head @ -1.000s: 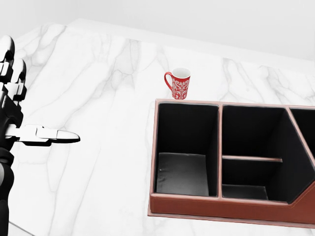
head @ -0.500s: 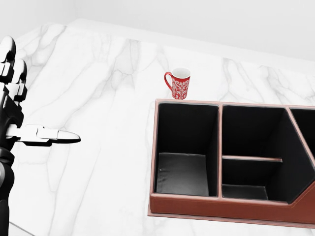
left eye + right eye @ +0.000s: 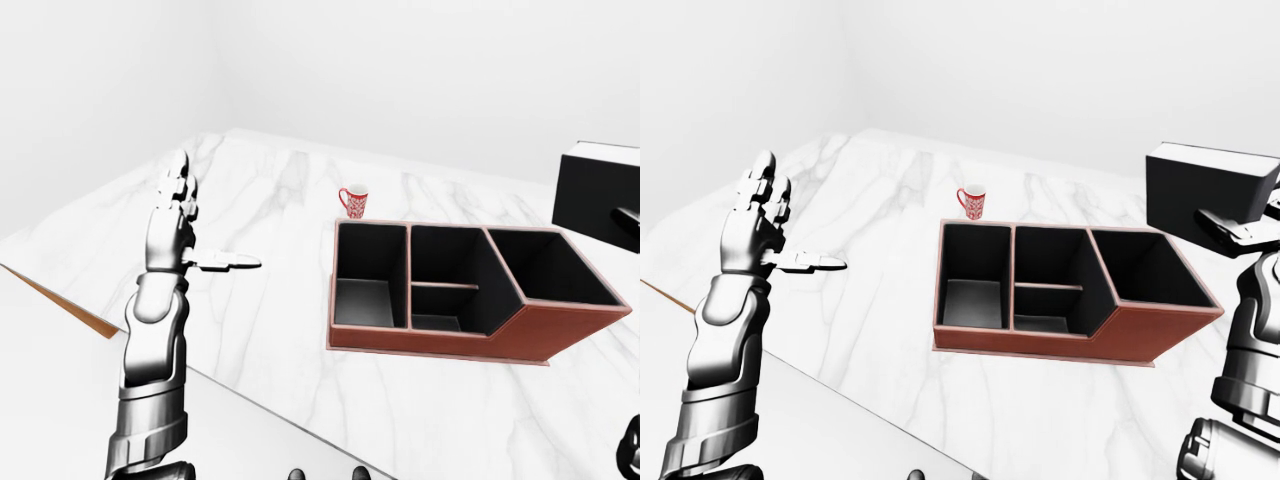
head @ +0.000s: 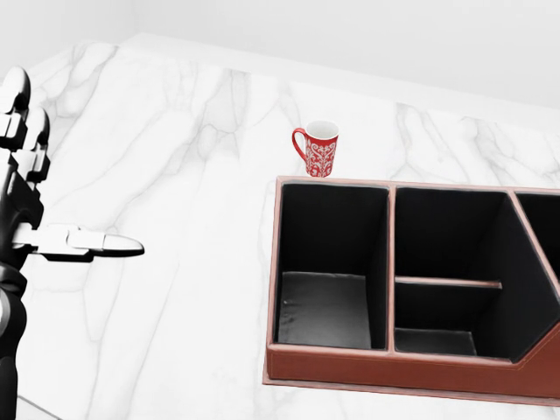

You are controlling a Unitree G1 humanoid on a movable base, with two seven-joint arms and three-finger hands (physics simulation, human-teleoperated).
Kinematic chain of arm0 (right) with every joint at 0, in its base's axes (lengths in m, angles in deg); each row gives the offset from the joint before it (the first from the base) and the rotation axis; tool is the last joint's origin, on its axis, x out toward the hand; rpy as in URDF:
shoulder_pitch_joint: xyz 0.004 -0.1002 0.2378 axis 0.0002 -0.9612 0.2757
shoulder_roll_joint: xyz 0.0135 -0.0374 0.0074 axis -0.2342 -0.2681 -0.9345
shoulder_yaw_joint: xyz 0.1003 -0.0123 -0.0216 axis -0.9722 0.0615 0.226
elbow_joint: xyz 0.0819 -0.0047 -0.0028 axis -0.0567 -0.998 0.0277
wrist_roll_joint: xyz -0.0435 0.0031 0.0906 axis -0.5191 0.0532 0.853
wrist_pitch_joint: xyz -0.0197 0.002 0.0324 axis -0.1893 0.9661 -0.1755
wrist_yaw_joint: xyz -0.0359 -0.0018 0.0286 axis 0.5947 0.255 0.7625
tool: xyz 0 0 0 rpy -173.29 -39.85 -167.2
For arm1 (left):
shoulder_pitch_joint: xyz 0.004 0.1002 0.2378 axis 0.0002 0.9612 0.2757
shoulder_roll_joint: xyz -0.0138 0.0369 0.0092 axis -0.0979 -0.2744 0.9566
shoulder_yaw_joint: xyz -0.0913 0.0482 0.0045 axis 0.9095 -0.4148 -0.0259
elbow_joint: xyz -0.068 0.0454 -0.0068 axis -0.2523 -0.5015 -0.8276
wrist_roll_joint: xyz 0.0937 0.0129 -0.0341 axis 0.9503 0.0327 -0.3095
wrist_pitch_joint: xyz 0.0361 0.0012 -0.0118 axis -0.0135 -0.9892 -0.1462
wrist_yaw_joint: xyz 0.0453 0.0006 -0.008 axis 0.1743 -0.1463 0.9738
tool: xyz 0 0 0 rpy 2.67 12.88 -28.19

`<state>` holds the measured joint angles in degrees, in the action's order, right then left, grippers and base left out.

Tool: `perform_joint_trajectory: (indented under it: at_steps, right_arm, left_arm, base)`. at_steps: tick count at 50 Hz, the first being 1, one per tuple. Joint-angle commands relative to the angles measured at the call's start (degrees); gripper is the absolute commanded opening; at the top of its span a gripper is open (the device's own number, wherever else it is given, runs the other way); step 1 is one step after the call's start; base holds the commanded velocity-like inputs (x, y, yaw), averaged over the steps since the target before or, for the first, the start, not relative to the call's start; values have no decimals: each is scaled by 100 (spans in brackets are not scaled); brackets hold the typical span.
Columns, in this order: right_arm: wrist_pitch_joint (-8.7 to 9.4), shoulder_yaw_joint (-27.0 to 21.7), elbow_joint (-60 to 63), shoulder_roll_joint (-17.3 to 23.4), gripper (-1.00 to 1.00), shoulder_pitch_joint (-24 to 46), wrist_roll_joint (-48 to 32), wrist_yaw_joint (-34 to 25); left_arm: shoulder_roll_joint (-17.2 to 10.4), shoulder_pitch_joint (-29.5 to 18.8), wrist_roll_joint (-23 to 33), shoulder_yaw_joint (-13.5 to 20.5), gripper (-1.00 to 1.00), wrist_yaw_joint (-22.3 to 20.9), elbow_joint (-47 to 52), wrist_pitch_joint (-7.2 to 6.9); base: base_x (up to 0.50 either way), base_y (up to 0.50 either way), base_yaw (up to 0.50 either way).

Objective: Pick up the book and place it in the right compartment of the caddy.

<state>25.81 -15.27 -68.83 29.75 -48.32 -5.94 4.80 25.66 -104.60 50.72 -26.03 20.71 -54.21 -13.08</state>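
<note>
A black book with white page edges [image 3: 1205, 190] hangs upright in the air at the right edge of the right-eye view, with my right hand [image 3: 1232, 226] shut on it, thumb across its cover. It is above and just right of the brown caddy [image 3: 1040, 352], whose black angled right compartment [image 3: 1145, 268] holds nothing. My left hand [image 3: 765, 225] is raised over the marble table at the left, open, fingers up and thumb pointing right, holding nothing. The head view shows the caddy but neither the book nor the right hand.
A red-and-white patterned mug [image 4: 318, 149] stands on the white marble table [image 4: 175, 175], just above the caddy's left compartment in the head view. The table's near edge [image 3: 230, 385] runs diagonally across the lower left of the left-eye view.
</note>
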Motion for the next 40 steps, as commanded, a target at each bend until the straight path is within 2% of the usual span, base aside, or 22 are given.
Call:
perform_joint_trajectory:
  at_steps: [1, 4, 28, 35, 40]
  right_arm:
    - [0, -68, 103, 62, -100, -29, -104, 149]
    - [0, 101, 192, 3, -100, -33, -220, 59]
    - [0, 26, 216, -60, -100, -2, -347, -11]
    - [0, -210, 421, -105, -100, -349, -280, 35]
    - [0, -201, 309, -115, -100, -357, -371, 43]
  left_arm:
    - [21, 30, 19, -16, 100, -5, 3, 0]
    - [21, 18, 22, -13, 100, -8, -19, 0]
    - [20, 18, 21, -13, 100, -8, -20, 0]
    - [45, 69, 73, -37, 100, -8, -2, 0]
    - [43, 77, 88, -23, 100, -18, 4, 0]
  base:
    - [0, 0, 0]
    - [0, 0, 0]
    - [0, 0, 0]
    - [0, 0, 0]
    - [0, 0, 0]
